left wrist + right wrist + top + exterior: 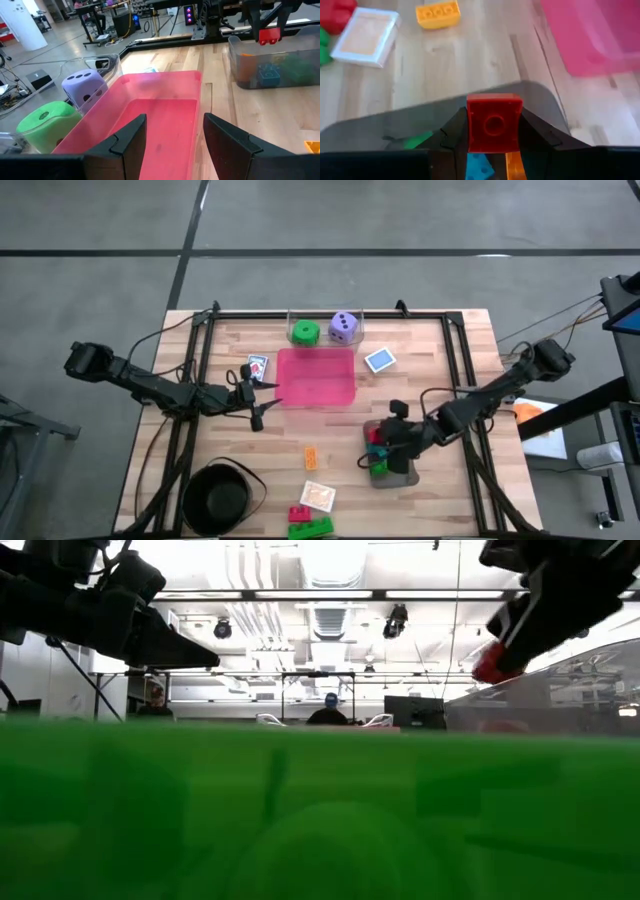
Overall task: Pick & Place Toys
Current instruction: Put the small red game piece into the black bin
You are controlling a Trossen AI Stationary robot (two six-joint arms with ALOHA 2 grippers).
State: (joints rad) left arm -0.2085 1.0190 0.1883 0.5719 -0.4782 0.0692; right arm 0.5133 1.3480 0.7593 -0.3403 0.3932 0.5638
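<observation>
My right gripper (pixel 383 442) is shut on a small red brick (pixel 494 122) just above the grey tray (pixel 402 476), which holds green, blue and orange bricks. My left gripper (pixel 257 406) is open and empty beside the left side of the pink tray (pixel 315 376). On the table lie an orange brick (pixel 310 457), an orange card (pixel 317 496), a red brick (pixel 299 513), a green brick (pixel 311 528) and two blue cards (pixel 380 360) (pixel 257 367). The green die (pixel 305 332) and purple die (pixel 343 328) sit in the clear tray at the far edge. My right gripper pinches the red brick by two opposite sides (pixel 470 125) between its two fingers. The fingers (pixel 260 22) come from above. The brick (pixel 270 35) hangs at the fingers' free ends, clear of the grey tray's rim (pixel 260 47).
A black round bowl (pixel 218 498) stands at the near left. The green brick fills the low view (pixel 320 810) close to the near edge. The table's black frame rails run along the left, right and far sides. People show in the room beyond.
</observation>
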